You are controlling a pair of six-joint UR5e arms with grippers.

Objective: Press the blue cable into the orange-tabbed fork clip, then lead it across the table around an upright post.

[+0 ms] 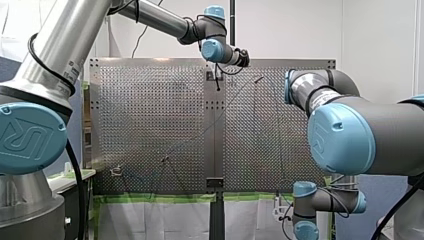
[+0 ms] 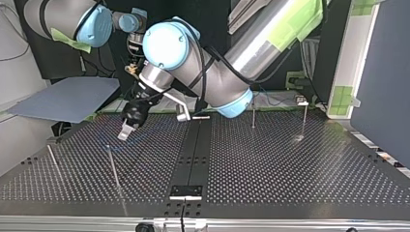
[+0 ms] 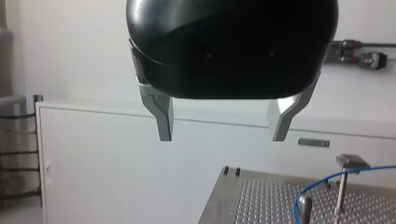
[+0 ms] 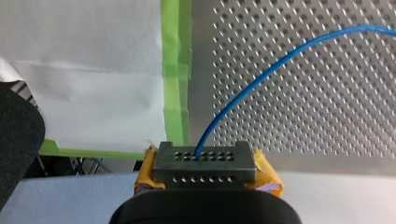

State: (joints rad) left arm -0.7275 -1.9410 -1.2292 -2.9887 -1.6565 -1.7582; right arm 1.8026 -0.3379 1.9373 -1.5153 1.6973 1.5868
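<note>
In the right wrist view my right gripper [image 4: 204, 156], with yellow pads, is shut on the blue cable [image 4: 280, 60]. The cable leaves its fingertips and arcs out over the perforated table [image 4: 303, 116], just past the green-taped edge. My left gripper [image 3: 223, 130] is open, with nothing between its metal fingers [image 3: 163, 123]. It hangs in the air off the table, facing a white wall. Ahead and below it, the blue cable [image 3: 327, 177] loops by a round-topped post [image 3: 304, 205] and a post with a flat grey head [image 3: 351, 162]. In the front view my left gripper [image 1: 244, 57] is over the table's far edge.
Thin upright posts [image 2: 113, 169] [image 2: 51, 157] [image 2: 253, 115] [image 2: 304, 116] stand on the perforated table [image 2: 270, 159]. A black centre strip [image 2: 193, 150] splits it. A small clip [image 1: 116, 171] sits at the front view's lower left. Green tape [image 4: 176, 70] lines one edge.
</note>
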